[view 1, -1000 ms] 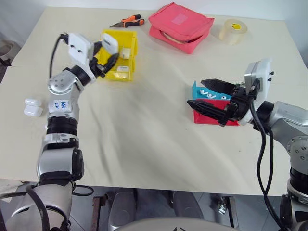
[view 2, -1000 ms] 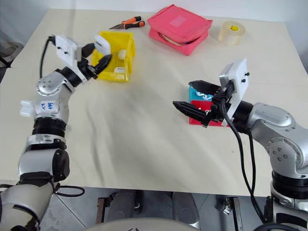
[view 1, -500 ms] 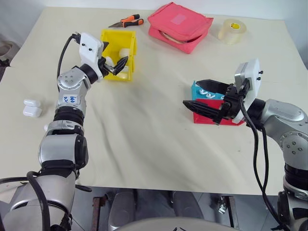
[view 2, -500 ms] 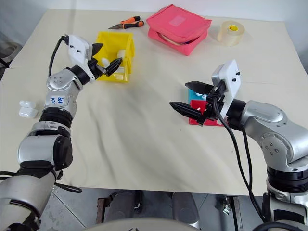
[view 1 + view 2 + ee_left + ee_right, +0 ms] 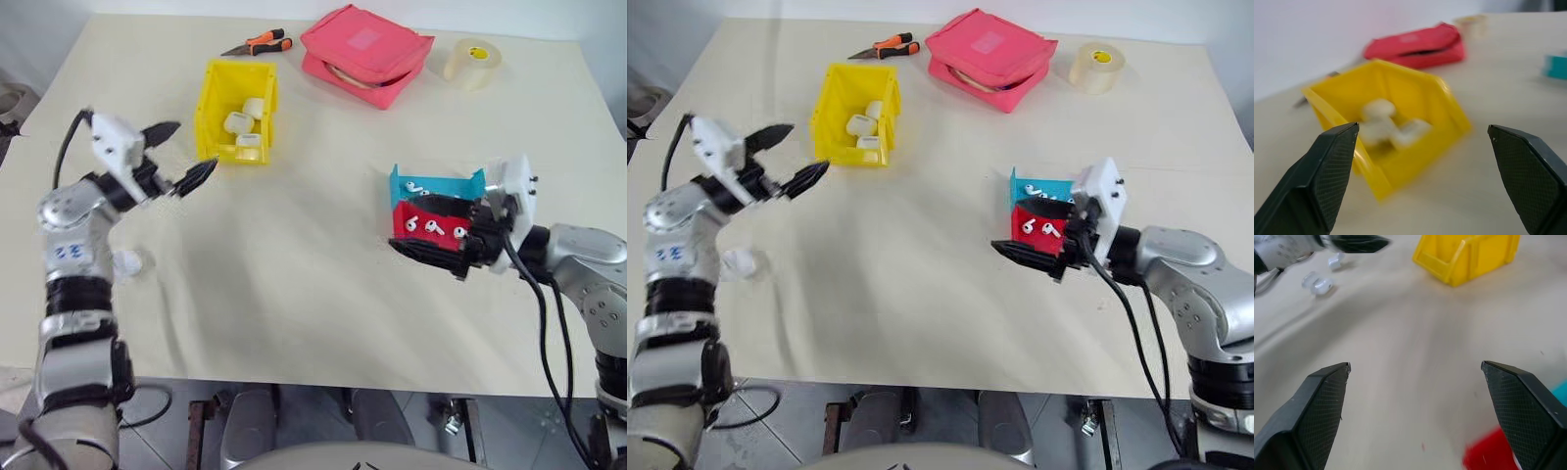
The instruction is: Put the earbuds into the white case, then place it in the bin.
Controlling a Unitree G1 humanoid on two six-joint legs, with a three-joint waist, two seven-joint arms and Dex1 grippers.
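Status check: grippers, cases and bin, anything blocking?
Left gripper open, empty, beside the bin. Right gripper open, empty, at the earbud trays. White cases in bin. Nothing in the way.

Yellow bin point(image 5: 210, 108) holds three closed white cases point(image 5: 239, 122) at far left; small white earbuds point(image 5: 427, 226) lie in red and teal trays.

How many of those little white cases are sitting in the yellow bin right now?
3 in the yellow bin: one white case in the middle, one behind it toward the far wall, one nearest the front lip. Others could be hidden beneath them or behind the walls.
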